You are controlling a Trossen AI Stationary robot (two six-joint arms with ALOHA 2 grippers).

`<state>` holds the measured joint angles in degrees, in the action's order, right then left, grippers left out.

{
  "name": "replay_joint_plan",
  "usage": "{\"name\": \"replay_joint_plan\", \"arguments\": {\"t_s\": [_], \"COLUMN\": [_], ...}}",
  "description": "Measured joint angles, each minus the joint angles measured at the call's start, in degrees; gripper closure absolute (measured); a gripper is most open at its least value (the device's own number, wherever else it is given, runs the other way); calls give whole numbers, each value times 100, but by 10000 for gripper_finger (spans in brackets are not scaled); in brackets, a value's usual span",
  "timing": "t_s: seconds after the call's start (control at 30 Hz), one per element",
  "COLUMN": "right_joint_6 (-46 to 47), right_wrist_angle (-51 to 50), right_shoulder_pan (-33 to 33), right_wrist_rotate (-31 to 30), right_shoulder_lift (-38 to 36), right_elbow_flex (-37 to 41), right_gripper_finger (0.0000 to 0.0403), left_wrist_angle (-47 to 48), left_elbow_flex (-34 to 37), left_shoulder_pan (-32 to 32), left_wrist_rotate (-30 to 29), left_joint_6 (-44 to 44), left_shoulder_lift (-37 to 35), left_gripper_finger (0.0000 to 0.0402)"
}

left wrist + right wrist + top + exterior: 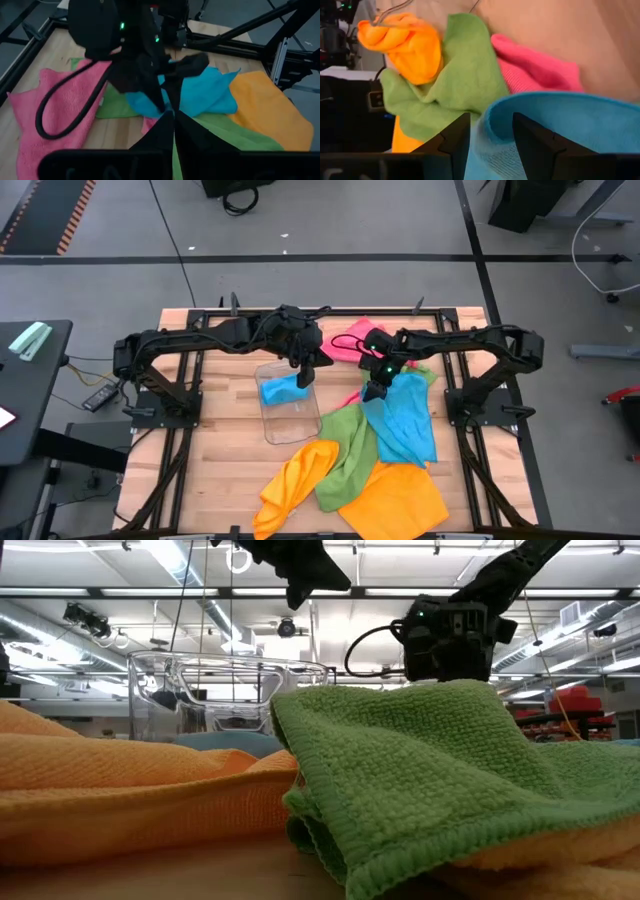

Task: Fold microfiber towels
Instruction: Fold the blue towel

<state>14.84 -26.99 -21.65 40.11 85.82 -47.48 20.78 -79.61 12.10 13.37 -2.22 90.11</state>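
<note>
Sky-blue towel (pixel 408 423) lies long axis front-to-back, right of the tray (pixel 288 405). Right gripper (pixel 375 391) reaches down, fingers parted over its far edge. Left gripper (pixel 304 376) hangs over tray, fingers pressed together.

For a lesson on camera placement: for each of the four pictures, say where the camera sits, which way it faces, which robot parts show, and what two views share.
High: above the table, facing straight down; both arms, clear tray, towels.
Low: at tabletop height, facing level across; green towel close, arms entering from above.
Left wrist: on the left arm, facing past its shut fingers toward the right arm over the blue towel.
Right wrist: on the right arm; its fingers are parted over the blue towel.
Shared: high and low both show the tray.
</note>
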Motion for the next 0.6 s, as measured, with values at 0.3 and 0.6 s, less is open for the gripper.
{"name": "replay_joint_plan", "arguments": {"t_s": [0.3,0.6], "right_joint_6": [-144,-370], "right_wrist_angle": [-576,-1201], "right_shoulder_pan": [68,103], "right_wrist_rotate": [194,486], "right_shoulder_lift": [-80,-80], "right_elbow_flex": [2,2], "right_gripper_finger": [246,246], "left_wrist_angle": [30,71], "left_elbow_flex": [0,0], "left_shoulder_pan": [0,0], "left_wrist_rotate": [-2,-2], "left_joint_6": [55,52], "left_shoulder_lift": [0,2], "left_gripper_finger": [385,379]}}
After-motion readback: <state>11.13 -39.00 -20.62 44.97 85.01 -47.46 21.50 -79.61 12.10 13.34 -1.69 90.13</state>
